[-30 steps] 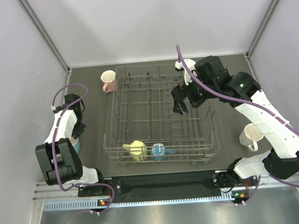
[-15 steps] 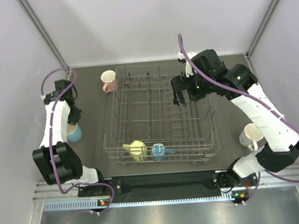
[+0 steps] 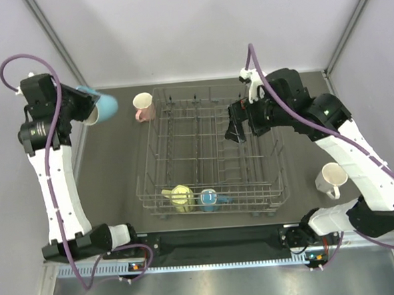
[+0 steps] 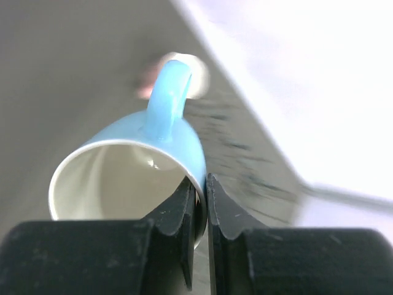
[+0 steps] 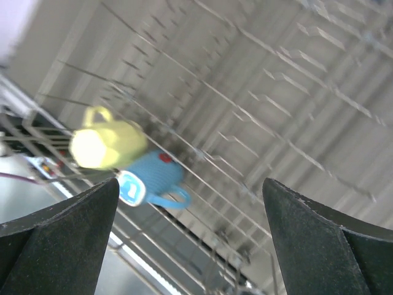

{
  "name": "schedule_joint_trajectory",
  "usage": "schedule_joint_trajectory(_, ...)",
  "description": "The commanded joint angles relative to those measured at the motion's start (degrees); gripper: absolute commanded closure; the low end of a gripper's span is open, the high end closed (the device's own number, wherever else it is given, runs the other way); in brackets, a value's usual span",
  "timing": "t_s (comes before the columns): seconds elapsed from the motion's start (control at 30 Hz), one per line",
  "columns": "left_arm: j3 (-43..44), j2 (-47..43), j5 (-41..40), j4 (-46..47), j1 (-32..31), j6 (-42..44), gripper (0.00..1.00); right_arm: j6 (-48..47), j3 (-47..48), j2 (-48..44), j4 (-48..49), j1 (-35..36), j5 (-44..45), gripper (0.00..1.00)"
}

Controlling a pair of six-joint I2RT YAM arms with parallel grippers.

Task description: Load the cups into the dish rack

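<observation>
My left gripper (image 3: 86, 109) is shut on the rim of the light blue cup (image 3: 104, 105), held high in the air at the far left; the left wrist view shows its pale inside and handle (image 4: 164, 104) with my fingers (image 4: 184, 203) pinching the rim. The pink cup (image 3: 143, 106) stands on the table left of the dish rack (image 3: 210, 150). The yellow cup (image 3: 180, 196) and the blue cup (image 3: 209, 198) lie in the rack's near row, also in the right wrist view (image 5: 109, 144) (image 5: 150, 178). The white cup (image 3: 331, 179) stands right of the rack. My right gripper (image 3: 236, 133) is open and empty above the rack's right side.
Pale enclosure walls stand close on the left, right and back of the dark table (image 3: 121, 165). A metal rail (image 3: 209, 240) runs along the near edge by the arm bases.
My left arm has lifted the light blue cup off the table at the left and swung it up toward the far left corner. My right gripper stays over the rack, shifting slightly.
</observation>
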Motion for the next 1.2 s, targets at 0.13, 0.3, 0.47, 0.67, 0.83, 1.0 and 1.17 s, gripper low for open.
schedule_joint_trajectory(0.13, -17.4, -10.8, 31.8, 54.2, -0.8, -25.6, 1.0, 0.7, 3.9, -0.9, 10.9, -0.8, -13.4, 0.0)
schedule_joint_trajectory(0.3, -18.9, -10.8, 36.2, 69.8, -7.2, -32.1, 1.0, 6.4, 4.0, 0.3, 20.4, -2.3, -22.5, 0.0)
schedule_joint_trajectory(0.47, -23.5, -10.9, 36.6, 86.7, -14.4, -40.3, 1.0, 18.9, -1.6, -1.3, 37.8, -6.0, -31.9, 0.0)
schedule_joint_trajectory(0.67, -28.6, -11.4, 34.0, 96.5, -20.9, -45.3, 1.0, 26.8, -4.5, -1.3, 51.9, -8.0, -36.4, 0.0)
schedule_joint_trajectory(0.83, -29.4, -10.4, 33.2, 98.8, -25.8, -45.5, 1.0, 30.0, -3.0, 0.9, 57.5, -8.1, -37.3, 0.0)
schedule_joint_trajectory(1.0, -30.1, -9.5, 32.6, 100.3, -29.1, -45.4, 1.0, 35.2, -2.6, 2.8, 63.9, -8.2, -38.4, 0.0)
schedule_joint_trajectory(1.17, -30.2, -8.8, 32.7, 101.1, -30.4, -45.6, 1.0, 36.6, -3.2, 3.3, 66.8, -8.1, -36.9, 0.0)
